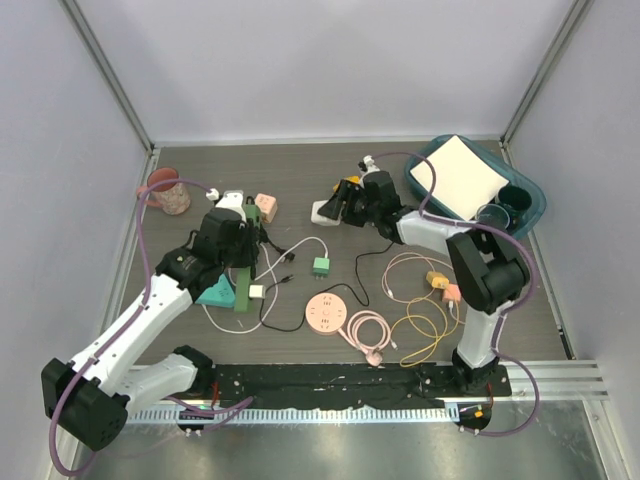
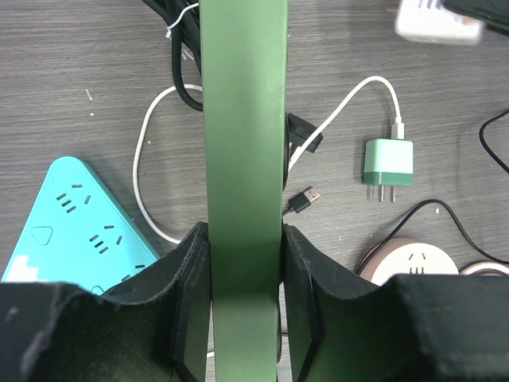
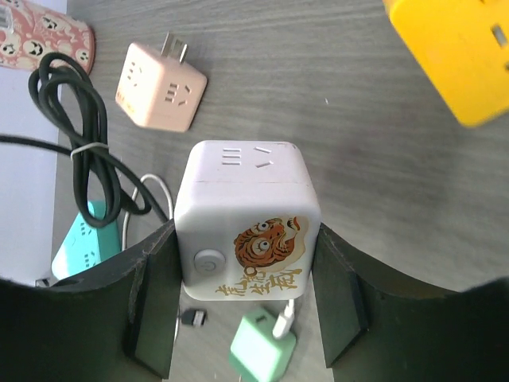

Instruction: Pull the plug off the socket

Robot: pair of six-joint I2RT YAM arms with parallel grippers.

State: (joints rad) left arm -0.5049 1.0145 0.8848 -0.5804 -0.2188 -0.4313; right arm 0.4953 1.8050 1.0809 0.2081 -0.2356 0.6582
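My left gripper (image 1: 243, 250) is shut on a long green power strip (image 1: 244, 280). In the left wrist view the strip (image 2: 242, 119) runs straight up between both pads (image 2: 191, 294). My right gripper (image 1: 342, 204) is shut on a white cube socket (image 1: 324, 212) with a tiger sticker (image 3: 266, 251); both fingers (image 3: 155, 294) press its sides. A green charger plug (image 1: 321, 265) with a white cable lies loose on the table between the arms. It shows in the left wrist view (image 2: 389, 163) and, blurred, in the right wrist view (image 3: 258, 350).
A teal triangular strip (image 1: 217, 293) lies left of the green strip. A round pink socket (image 1: 326, 313) and coiled cables (image 1: 368, 330) lie near the front. A pink cube (image 1: 265, 207), a pink cup (image 1: 168, 192) and a teal tray (image 1: 530, 205) stand at the back.
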